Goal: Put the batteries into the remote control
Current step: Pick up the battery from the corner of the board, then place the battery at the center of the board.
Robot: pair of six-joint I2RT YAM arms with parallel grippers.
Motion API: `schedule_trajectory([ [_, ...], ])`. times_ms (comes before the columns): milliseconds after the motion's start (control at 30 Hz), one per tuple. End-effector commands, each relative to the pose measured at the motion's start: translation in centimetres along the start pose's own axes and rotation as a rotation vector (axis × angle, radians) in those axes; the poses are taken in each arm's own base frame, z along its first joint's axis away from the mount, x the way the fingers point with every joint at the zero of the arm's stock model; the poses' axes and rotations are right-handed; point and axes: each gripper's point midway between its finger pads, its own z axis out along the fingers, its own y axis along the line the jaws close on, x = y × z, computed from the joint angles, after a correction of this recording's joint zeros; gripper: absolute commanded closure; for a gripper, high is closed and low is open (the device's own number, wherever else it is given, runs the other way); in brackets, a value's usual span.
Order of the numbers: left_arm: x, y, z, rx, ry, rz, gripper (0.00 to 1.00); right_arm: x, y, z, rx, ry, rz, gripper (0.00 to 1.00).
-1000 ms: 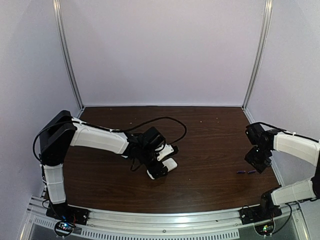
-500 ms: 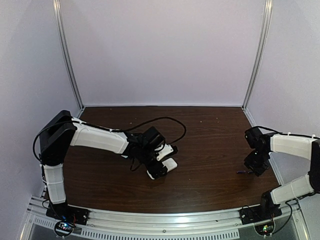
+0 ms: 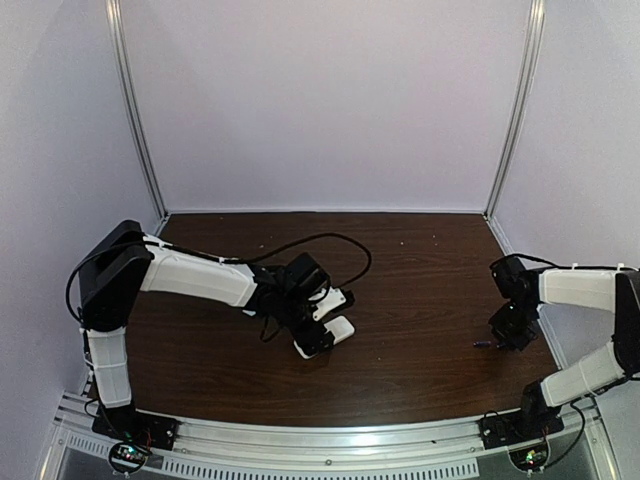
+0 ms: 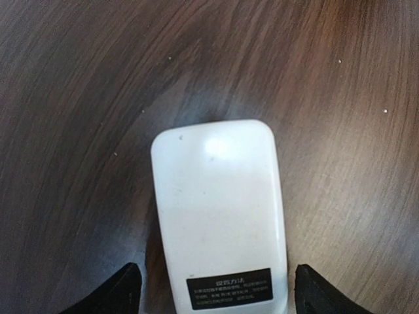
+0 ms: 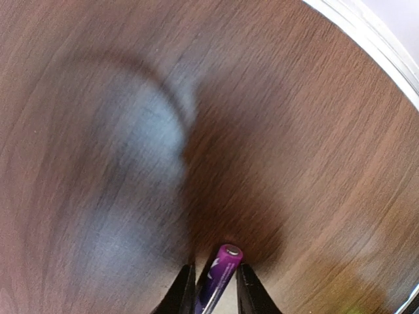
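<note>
The remote control (image 4: 216,209) lies on the dark wood table with its white face up and a black label near my end; from above it shows as a white slab (image 3: 341,329). My left gripper (image 4: 221,294) (image 3: 325,338) is open and straddles the remote's near end, with a gap on each side. At the right side, my right gripper (image 5: 213,291) (image 3: 512,338) is down on the table, shut on a purple battery (image 5: 221,268) whose metal end pokes out past the fingertips. A second battery (image 3: 483,344) lies just left of that gripper.
A black cable (image 3: 340,243) loops over the table behind the left arm. The table's right edge rail (image 5: 366,39) runs close to the right gripper. Purple walls and metal posts (image 3: 512,120) enclose the back and sides.
My right gripper dropped onto the table over the right-hand battery and its jaws narrowed onto it. The left arm and the remote have stayed where they were.
</note>
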Motion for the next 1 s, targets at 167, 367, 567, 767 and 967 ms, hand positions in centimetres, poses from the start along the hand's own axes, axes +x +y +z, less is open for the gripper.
schedule_trajectory([
  [167,-1.0,1.4,-0.6,-0.007,-0.028,-0.043,0.17,-0.6,-0.6,0.8,0.020,0.003,0.009,0.96],
  [367,-1.3,2.0,-1.1,0.003,-0.048,-0.084,0.17,-2.5,1.9,-1.4,-0.062,-0.039,-0.048,1.00],
  [567,-2.3,3.4,-3.0,-0.010,-0.100,-0.132,0.12,-5.3,8.1,-7.1,-0.241,-0.112,-0.252,1.00],
  [767,-3.8,4.5,-5.6,-0.014,-0.191,-0.179,0.03,-1.8,14.6,-9.8,-0.350,-0.090,-0.518,1.00],
  [967,-3.0,5.4,-6.6,0.003,-0.215,-0.249,0.02,6.6,20.3,-12.7,-0.512,-0.047,-0.754,1.00],
])
